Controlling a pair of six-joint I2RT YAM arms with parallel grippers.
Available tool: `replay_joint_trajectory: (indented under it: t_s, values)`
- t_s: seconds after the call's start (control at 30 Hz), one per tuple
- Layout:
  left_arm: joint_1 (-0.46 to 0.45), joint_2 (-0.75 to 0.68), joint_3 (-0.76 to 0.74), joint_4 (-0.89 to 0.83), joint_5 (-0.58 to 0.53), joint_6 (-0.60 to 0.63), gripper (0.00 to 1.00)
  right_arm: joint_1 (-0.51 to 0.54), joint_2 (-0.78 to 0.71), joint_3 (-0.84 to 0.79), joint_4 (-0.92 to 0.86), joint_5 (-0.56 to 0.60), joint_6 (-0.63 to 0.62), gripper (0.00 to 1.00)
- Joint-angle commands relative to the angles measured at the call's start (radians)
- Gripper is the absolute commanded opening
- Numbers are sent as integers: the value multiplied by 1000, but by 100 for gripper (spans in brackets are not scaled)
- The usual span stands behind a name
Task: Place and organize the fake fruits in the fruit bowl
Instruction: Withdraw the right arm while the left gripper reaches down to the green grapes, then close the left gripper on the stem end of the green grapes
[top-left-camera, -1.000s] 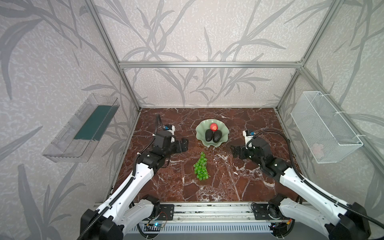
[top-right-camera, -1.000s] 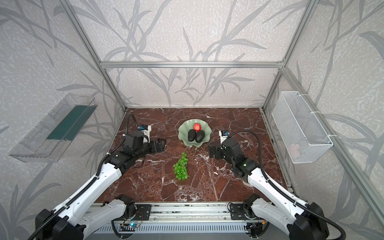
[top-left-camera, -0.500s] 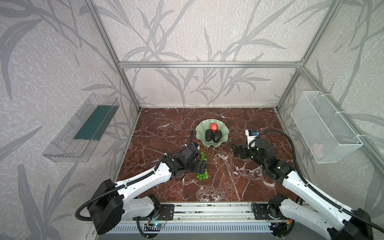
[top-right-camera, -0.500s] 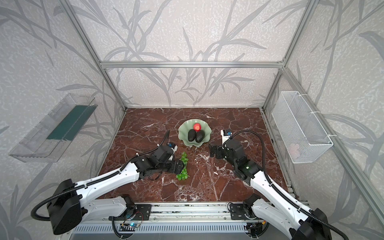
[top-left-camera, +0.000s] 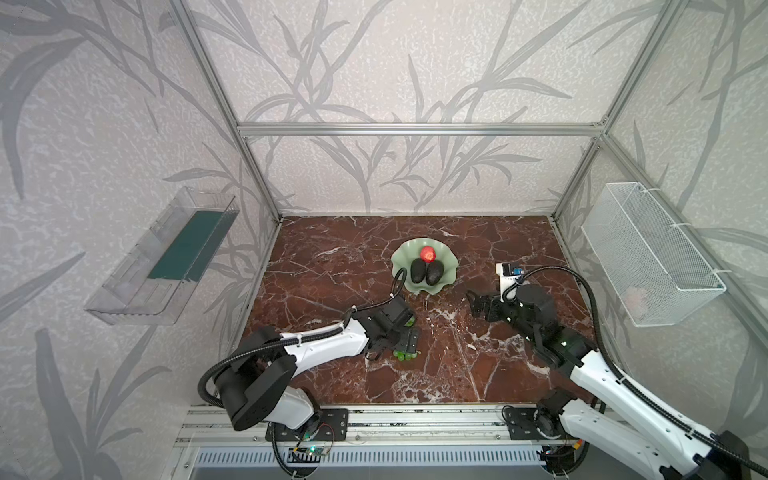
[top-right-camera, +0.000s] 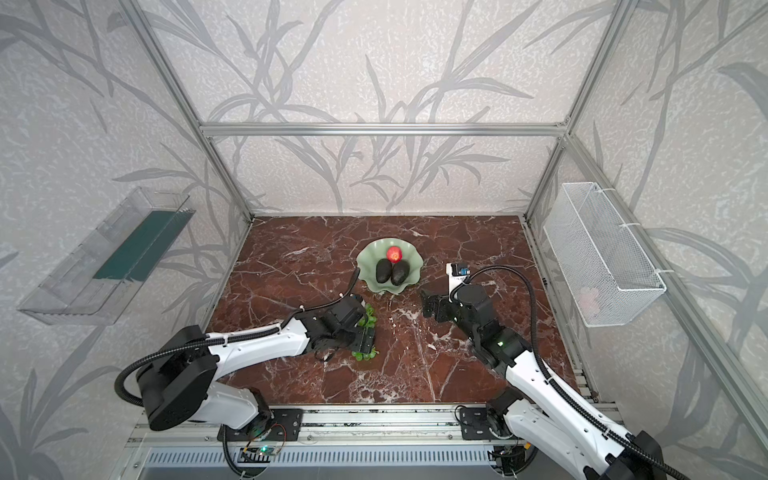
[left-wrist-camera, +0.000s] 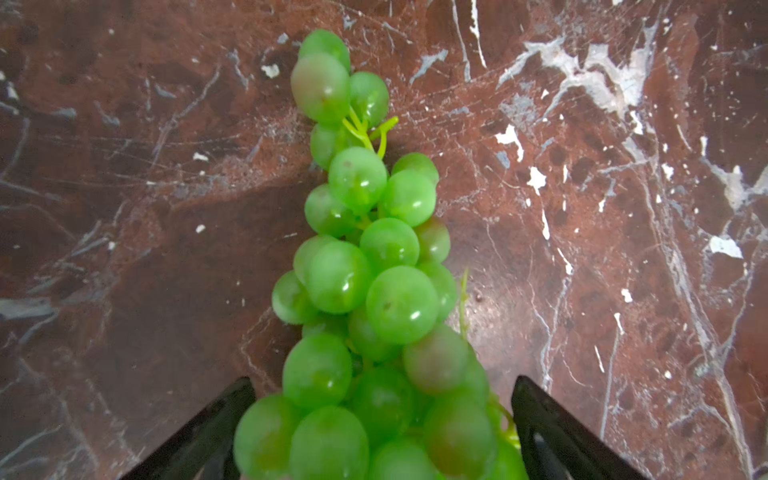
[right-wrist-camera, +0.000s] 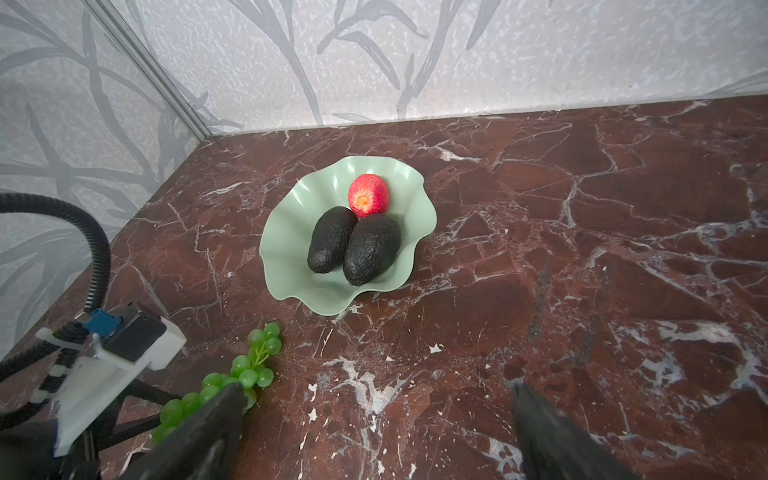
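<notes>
I had my left pincer (left-wrist-camera: 382, 382) spread astride the grapes (left-wrist-camera: 365, 266) on the bench (left-wrist-camera: 582, 249); right pincer (right-wrist-camera: 376, 390) gaped empty near the bowl (right-wrist-camera: 291, 232).

**Fruit status: three in bowl, grapes outside**

Pale green scalloped bowl (right-wrist-camera: 291, 241) sits upright. Two dark avocados (right-wrist-camera: 330, 241) lie inside it, side by side and touching, with the red round fruit (right-wrist-camera: 368, 195) against their far ends. Green grape bunch (left-wrist-camera: 365, 270) lies stretched on marble top (left-wrist-camera: 582, 291), near bowl
</notes>
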Motion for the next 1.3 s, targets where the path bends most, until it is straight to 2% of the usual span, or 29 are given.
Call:
replay_joint_trajectory:
  t_s: [0.0, 0.37, 0.53, 0.67, 1.0, 1.1, 1.27]
  values:
    - [-1, 24, 13, 35, -61, -31, 96, -2, -16, -9, -11, 17, 14, 99]
    - [3, 101, 65, 17, -123, -65, 88, -2, -21, -12, -11, 17, 16, 99]
    - [5, 92, 61, 19, -146, -62, 74, -2, -21, -14, -11, 18, 20, 99]
    - [5, 65, 51, 13, -156, -49, 66, -1, -20, -14, -6, 20, 23, 99]
    - [8, -87, -8, 6, -214, -34, 56, -2, -10, -18, 10, 20, 41, 99]
    - [10, -120, -30, 42, -211, -13, 61, -2, -10, -18, 12, 17, 42, 99]
    - [10, -98, -40, 76, -169, 12, 87, -1, -10, -22, 18, 12, 49, 99]
